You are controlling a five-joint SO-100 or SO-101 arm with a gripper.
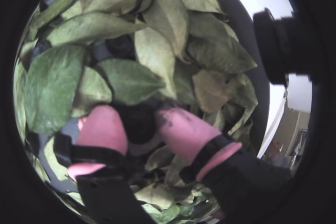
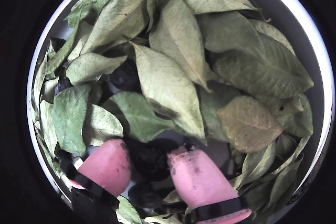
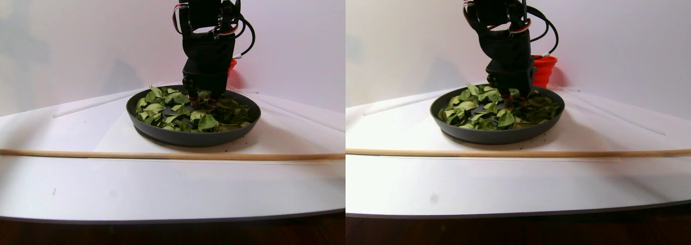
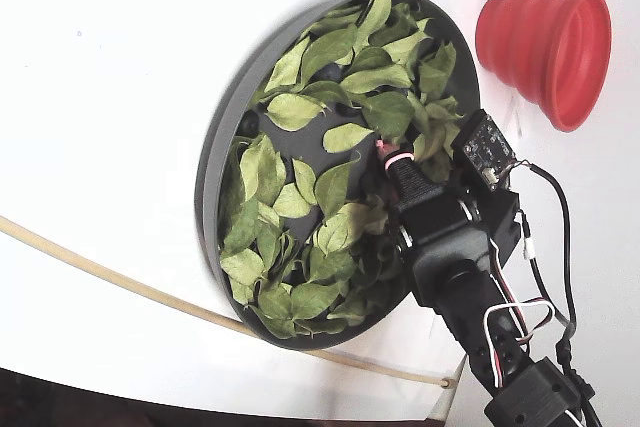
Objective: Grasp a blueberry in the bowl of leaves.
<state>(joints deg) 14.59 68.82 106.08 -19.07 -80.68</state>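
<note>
The dark-grey bowl [image 4: 215, 167] is filled with green leaves [image 4: 330, 47]. In both wrist views my gripper [image 1: 137, 116] [image 2: 149, 153] is down among the leaves [image 2: 168, 82]. Its pink fingertips [image 2: 107, 163] press on either side of a dark blueberry [image 2: 152, 161] [image 1: 137, 124], which fills the gap between them. Another blueberry [image 2: 125, 77] lies half under leaves farther in, and one [image 2: 144, 195] lies just below the held one. In the fixed view the gripper [image 4: 385, 152] reaches in from the bowl's right side. The berry is hidden there.
A red ribbed cup [image 4: 545, 42] stands upright beyond the bowl's upper right. A long thin wooden stick [image 3: 162, 155] lies across the white table in front of the bowl [image 3: 189, 137]. The bowl's rim [image 2: 320, 77] is close around the gripper.
</note>
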